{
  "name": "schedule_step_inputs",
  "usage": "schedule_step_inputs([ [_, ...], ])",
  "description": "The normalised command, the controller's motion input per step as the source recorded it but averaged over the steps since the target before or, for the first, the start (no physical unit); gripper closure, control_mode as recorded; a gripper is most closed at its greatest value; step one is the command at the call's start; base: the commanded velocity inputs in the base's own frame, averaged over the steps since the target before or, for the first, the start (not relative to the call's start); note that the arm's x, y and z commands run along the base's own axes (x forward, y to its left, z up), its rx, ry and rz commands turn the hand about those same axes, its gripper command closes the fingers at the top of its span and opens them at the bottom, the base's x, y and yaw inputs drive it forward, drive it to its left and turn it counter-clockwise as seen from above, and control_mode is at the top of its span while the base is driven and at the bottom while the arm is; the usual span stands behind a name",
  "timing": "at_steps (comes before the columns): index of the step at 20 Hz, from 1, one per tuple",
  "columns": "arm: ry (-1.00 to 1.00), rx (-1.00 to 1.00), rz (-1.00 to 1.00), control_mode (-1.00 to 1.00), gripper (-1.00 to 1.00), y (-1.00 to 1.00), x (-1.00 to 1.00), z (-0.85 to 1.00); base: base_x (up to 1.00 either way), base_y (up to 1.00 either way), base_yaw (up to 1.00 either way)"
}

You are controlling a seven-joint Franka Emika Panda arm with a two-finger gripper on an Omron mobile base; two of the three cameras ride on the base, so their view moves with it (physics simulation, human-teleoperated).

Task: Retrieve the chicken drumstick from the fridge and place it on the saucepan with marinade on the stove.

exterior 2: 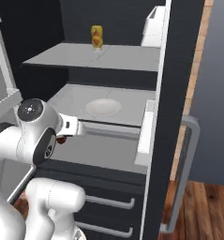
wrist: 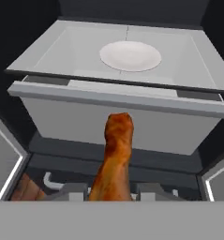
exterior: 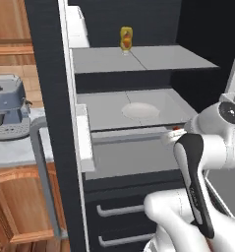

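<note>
The two-finger gripper [wrist: 111,191] is clamped on the one reddish-brown chicken drumstick [wrist: 114,159], which rises between the two dark finger tips [wrist: 72,191] from the bottom of the hand view toward twelve o'clock, its knobby end in front of the pale grey drawer front [wrist: 118,123]; its lower end is cut off by the bottom of that view. In the left base view the gripper itself is hidden behind the white arm [exterior: 207,147], and only a small red speck, probably the meat, peeks out at the arm's ten o'clock. The same arm in the right base view has the white hand sticking out to its right, with a dark reddish bit at its four o'clock that is hard to make out. Beyond the drumstick, at twelve o'clock in the hand view, one round white plate [wrist: 130,56] lies bare on the grey middle shelf [wrist: 62,51] of the open tall black fridge [exterior: 50,98]. On the grey upper shelf [exterior: 104,59] stands one yellow-orange squeeze bottle [exterior: 126,39], near the back. Below are two dark lower drawers with grey bar handles [exterior: 121,210], partly covered by the arm. At nine o'clock in the left base view one blue-grey coffee machine [exterior: 8,106] sits on a pale counter [exterior: 15,152], behind the long grey door handle [exterior: 43,177].
</note>
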Motion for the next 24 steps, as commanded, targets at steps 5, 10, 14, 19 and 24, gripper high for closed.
schedule_step_inputs([
  [5,0.0,0.0,0.0,1.0,1.0,0.0,0.0,0.0,-0.73,0.0,0.72],
  [10,0.0,0.0,0.0,1.0,1.0,0.0,0.0,0.0,-0.38,0.0,0.88],
  [14,0.0,0.0,0.0,1.0,1.0,0.0,0.0,0.0,-0.13,0.0,0.94],
  [19,0.0,0.0,0.0,1.0,1.0,0.0,0.0,0.0,0.0,0.0,0.97],
  [24,0.0,0.0,0.0,1.0,1.0,0.0,0.0,0.0,0.0,0.0,0.98],
])
